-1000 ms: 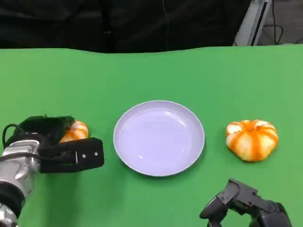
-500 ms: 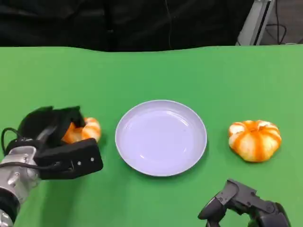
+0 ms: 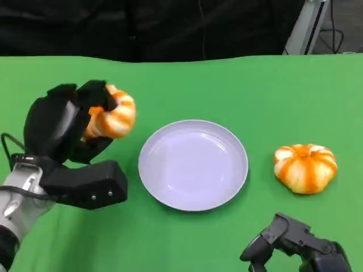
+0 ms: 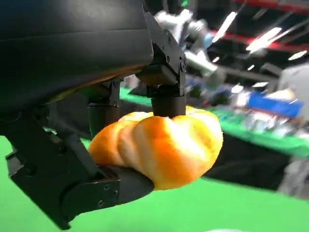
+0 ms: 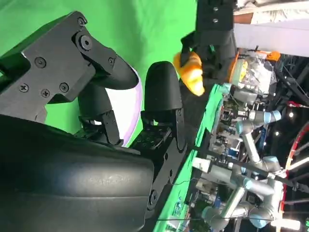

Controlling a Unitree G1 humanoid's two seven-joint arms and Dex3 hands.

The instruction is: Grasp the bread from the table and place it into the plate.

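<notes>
An orange-and-white bread roll (image 3: 112, 116) is lifted off the green table, gripped in my left hand (image 3: 71, 129) to the left of the white plate (image 3: 193, 164). The left wrist view shows the same roll (image 4: 159, 145) pinched between black fingers (image 4: 166, 92) above and below. A second striped bread roll (image 3: 305, 168) lies on the table to the right of the plate. My right hand (image 3: 295, 246) rests low at the front right, fingers curled, holding nothing. In the right wrist view its fingers (image 5: 161, 96) are empty, with the plate (image 5: 134, 99) and the held roll (image 5: 190, 72) beyond.
The green table (image 3: 187, 85) stretches back to a dark backdrop. A metal stand (image 3: 303, 25) rises at the back right corner. Open green surface lies in front of and behind the plate.
My left hand has lifted the bread roll off the table, raising it up and slightly toward the plate. The right hand and the other roll have stayed put.
</notes>
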